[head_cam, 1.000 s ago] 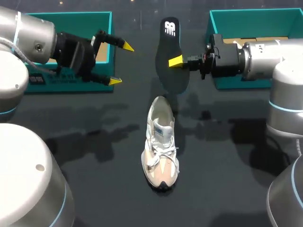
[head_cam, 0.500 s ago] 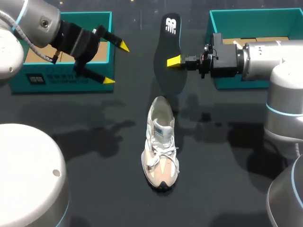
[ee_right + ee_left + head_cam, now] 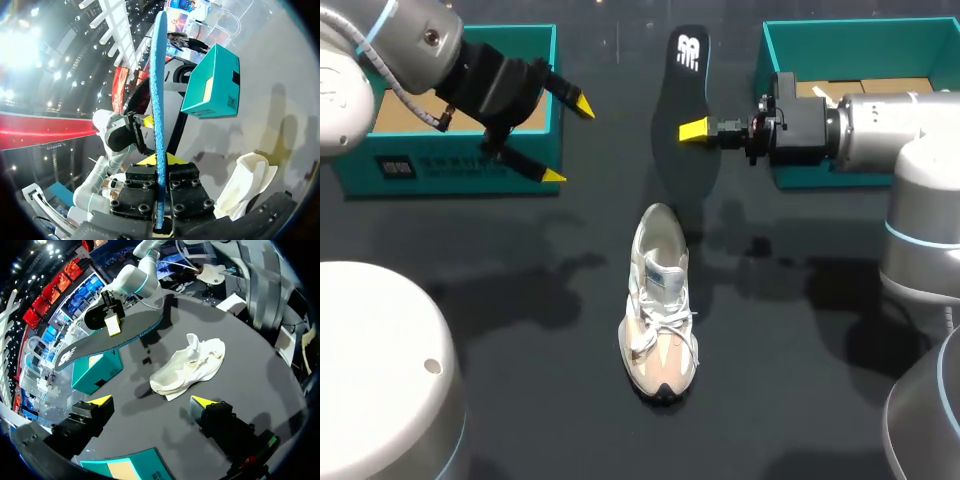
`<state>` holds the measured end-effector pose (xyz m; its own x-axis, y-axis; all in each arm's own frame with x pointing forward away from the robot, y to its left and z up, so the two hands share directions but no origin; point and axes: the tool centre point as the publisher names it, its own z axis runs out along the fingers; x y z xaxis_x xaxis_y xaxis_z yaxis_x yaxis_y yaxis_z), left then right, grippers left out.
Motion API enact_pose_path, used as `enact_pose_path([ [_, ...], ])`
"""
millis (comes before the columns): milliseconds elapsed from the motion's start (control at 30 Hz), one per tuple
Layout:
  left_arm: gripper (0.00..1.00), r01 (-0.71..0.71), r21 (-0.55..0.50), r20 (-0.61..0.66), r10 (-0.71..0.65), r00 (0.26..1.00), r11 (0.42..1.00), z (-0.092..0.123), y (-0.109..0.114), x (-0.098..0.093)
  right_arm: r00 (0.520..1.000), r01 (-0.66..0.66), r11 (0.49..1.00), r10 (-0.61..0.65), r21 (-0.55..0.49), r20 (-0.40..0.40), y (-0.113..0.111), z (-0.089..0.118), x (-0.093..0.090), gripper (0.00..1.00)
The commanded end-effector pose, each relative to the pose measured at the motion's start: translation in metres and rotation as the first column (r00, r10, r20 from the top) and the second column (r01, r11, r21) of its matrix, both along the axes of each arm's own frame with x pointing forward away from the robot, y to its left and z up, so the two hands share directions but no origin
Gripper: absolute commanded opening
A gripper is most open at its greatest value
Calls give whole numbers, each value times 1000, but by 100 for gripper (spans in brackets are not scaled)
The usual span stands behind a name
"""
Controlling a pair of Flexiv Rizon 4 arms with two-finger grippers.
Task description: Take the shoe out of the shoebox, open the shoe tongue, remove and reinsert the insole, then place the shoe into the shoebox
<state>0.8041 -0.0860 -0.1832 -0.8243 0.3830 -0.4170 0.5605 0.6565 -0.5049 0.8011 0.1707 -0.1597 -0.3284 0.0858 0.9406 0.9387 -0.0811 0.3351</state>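
Right end effector [image 3: 694,130] holds insole [image 3: 684,75] above table [image 3: 520,300]

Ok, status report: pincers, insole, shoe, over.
Left pincer open, empty, near left shoebox. Right pincer shut on insole, aloft beyond shoe. Shoe upright on table, opening unblocked.

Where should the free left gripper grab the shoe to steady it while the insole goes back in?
Probably the laced forefoot, from above, fingers across its two sides. The shoe stands upright on its sole, toe toward the robot, so its narrow width suits the open left gripper, and the heel-end opening is left free for the insole held by the right gripper.
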Motion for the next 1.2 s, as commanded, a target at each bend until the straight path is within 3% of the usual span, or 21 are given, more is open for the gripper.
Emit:
enact_pose_path([
  [33,100,-43,21,-43,44,998,999,-10,-5,-11,999,15,1000,-16,8,42,-5,-4,-8,0],
  [167,100,-38,65,-90,44,995,997,-18,-7,-20,984,80,995,-88,56,156,-13,-12,-12,0],
  [533,100,-38,65,-90,44,995,997,-18,-7,-20,984,80,995,-88,56,156,-13,-12,-12,0],
  [733,100,-110,113,-291,139,947,987,-58,-10,-15,965,135,989,-146,65,218,-11,-30,-16,0],
  [933,100,-157,173,-390,214,896,972,-87,-6,-18,950,97,994,-110,58,294,-6,-33,-11,0],
  [1000,100,-170,198,-397,238,886,965,-93,-7,-21,941,78,996,-88,43,328,-5,-35,-11,0],
  [1200,100,-170,198,-397,238,886,965,-93,-7,-21,941,78,996,-88,43,328,-5,-35,-11,0],
])
